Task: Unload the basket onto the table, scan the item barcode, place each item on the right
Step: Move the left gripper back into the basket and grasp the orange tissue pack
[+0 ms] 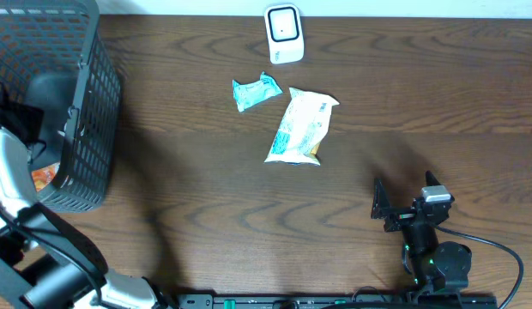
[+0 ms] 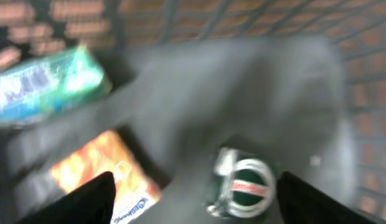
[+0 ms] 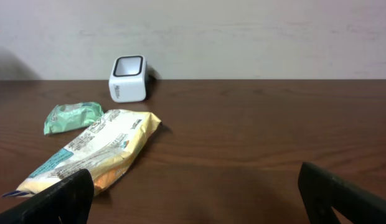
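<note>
The white barcode scanner [image 1: 283, 34] stands at the top centre of the overhead frame, its dark window facing up and toward the lower edge. Just below it lie two loose items: a small crumpled teal packet [image 1: 256, 92] and, just to its right, a larger yellow-and-teal snack bag [image 1: 302, 127] lying slantwise, close to the packet but not clearly touching it. Nothing stands between them and the scanner on the dark wooden surface [image 1: 206, 197]. At the left edge a grey plastic basket [image 1: 86, 103] holds a can [image 2: 246, 186] with a green and red label, an orange packet [image 2: 112, 168] and a green-blue packet [image 2: 47, 84], all blurred in the wrist view. The left gripper [image 2: 194, 180] hangs inside the basket above the can, fingers spread and holding nothing. The right gripper [image 1: 405, 193] sits at lower right, well apart from the items, fingers wide and empty.
</note>
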Controlling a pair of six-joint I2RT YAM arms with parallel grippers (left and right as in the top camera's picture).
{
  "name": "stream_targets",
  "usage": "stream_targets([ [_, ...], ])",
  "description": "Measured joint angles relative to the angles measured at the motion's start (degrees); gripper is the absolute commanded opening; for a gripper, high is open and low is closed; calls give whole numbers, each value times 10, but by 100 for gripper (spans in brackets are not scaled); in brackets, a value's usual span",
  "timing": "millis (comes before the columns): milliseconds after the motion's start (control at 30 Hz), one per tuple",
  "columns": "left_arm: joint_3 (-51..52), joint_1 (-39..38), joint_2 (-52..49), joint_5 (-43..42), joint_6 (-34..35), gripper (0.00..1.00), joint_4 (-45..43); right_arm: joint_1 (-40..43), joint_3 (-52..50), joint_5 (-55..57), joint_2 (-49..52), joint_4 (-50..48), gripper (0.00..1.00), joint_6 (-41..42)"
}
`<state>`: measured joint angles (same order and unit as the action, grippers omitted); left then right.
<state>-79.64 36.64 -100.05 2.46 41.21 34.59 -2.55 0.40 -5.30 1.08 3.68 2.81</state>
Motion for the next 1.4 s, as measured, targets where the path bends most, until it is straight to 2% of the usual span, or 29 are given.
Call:
stream_targets([
  [167,0,0,-37,16,56,92,51,0,0,0,0,0,99,0],
  [433,0,0,-74,40,114,94,99,0,0,0,0,0,99,0],
  [700,0,0,-101,44,143,92,101,0,0,0,0,0,99,0],
  [833,0,0,-128,55,145,79,93,0,0,0,0,0,99,0],
  [933,-3,0,-140,59,147,59,87,0,0,0,0,0,99,0],
  [1000,-3,0,-140,62,149,39,87,0,0,0,0,0,99,0],
  [1100,-3,0,-139,66,149,35,85,0,0,0,0,0,99,0],
  [1267,-11,0,-115,67,141,35,85,0,0,0,0,0,99,0],
  [1400,-38,0,-32,66,138,35,78,0,0,0,0,0,99,0],
])
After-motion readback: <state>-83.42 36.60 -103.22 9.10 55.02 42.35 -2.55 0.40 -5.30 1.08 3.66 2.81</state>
